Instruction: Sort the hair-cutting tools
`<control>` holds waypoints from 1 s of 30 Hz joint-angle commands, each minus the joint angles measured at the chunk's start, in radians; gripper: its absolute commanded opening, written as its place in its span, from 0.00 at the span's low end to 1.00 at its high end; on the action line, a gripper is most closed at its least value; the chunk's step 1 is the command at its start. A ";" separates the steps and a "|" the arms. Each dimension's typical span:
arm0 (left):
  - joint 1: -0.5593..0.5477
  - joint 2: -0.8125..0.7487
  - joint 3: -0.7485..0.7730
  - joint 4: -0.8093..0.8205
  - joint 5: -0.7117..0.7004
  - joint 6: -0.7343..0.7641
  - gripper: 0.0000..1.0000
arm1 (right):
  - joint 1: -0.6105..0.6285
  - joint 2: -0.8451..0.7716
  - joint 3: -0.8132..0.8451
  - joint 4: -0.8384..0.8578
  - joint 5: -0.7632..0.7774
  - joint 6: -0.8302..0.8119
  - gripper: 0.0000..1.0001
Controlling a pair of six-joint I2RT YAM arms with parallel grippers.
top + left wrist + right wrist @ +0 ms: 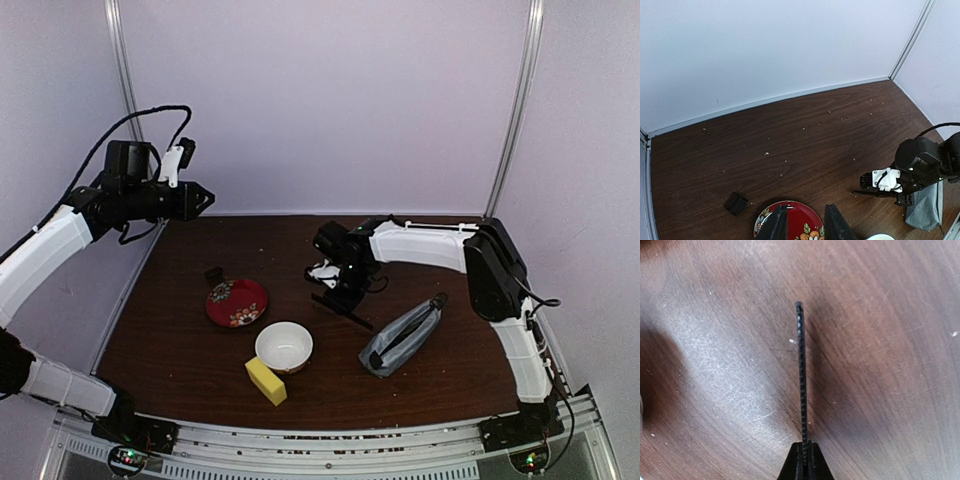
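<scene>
My right gripper is shut on the slim black comb and holds it just above the brown table, left of the grey pouch. In the right wrist view the comb shows edge-on, sticking straight out from the closed gripper. It also shows in the left wrist view. My left gripper is open and empty, raised high at the far left; in its own view the gripper hangs above the red patterned plate. The scissors and the clipper are out of view.
The red plate, a white bowl and a yellow block sit at front left. A small black ribbed piece lies behind the plate, also in the left wrist view. White walls enclose the table.
</scene>
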 commanded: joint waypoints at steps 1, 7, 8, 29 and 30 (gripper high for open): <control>0.009 -0.006 0.030 0.041 0.019 -0.006 0.25 | -0.011 -0.054 0.061 -0.017 0.013 -0.020 0.00; 0.009 0.011 0.029 0.044 0.022 -0.003 0.25 | -0.037 -0.100 0.135 -0.048 -0.065 -0.089 0.00; 0.009 0.015 0.027 0.046 0.029 -0.002 0.25 | -0.041 -0.119 0.131 -0.050 -0.076 -0.101 0.00; -0.575 0.255 0.086 -0.049 -0.156 0.132 0.30 | -0.460 -0.887 -0.692 0.248 -0.151 -0.157 0.00; -0.608 0.279 0.096 -0.080 -0.164 0.111 0.30 | -0.486 -0.916 -0.727 0.275 -0.165 -0.150 0.00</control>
